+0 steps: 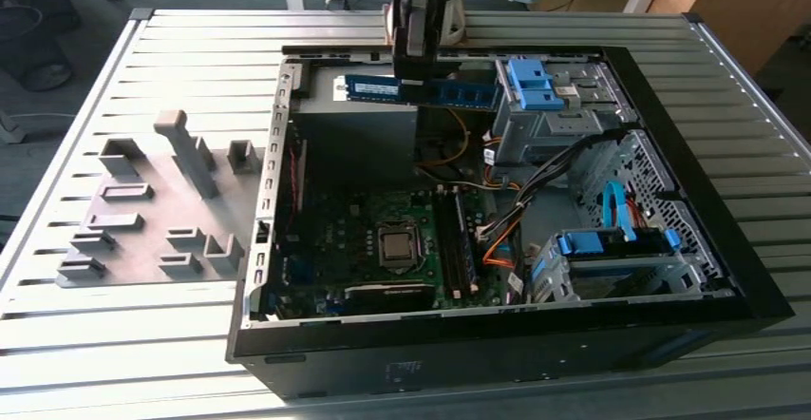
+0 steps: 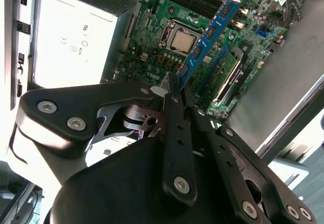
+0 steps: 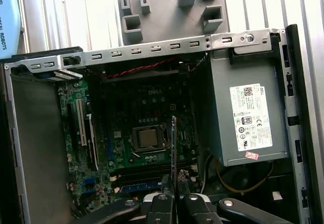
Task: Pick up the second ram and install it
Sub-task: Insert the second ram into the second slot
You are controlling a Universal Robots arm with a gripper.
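Grey tray (image 1: 152, 201): on the exterior view's left, it sat on the tabletop (image 1: 76, 344), beside the open computer case (image 1: 507, 344) and well apart from your tool.
Tool (image 1: 415, 78): you had it closed tight on the second ram, high over the case.
Second ram (image 1: 466, 93): it was up in the air with its long side level, above the green board, touching nothing but the tool. In the first wrist view it pointed thin-edge-on (image 3: 174, 143) over the board.
Done: the picking up looked finished to me.
Left: the stick was not in a slot yet. The long slots (image 1: 457, 235) lay far below on the green board (image 1: 342, 239).
Edges: case walls stood all round the board. The power box was on one side, and orange cables (image 1: 497, 247) lay close to the slots.
Room: you had open air above the case. On the exterior view's right, the blue drive holder (image 1: 533, 83) stood just beside the stick's end.
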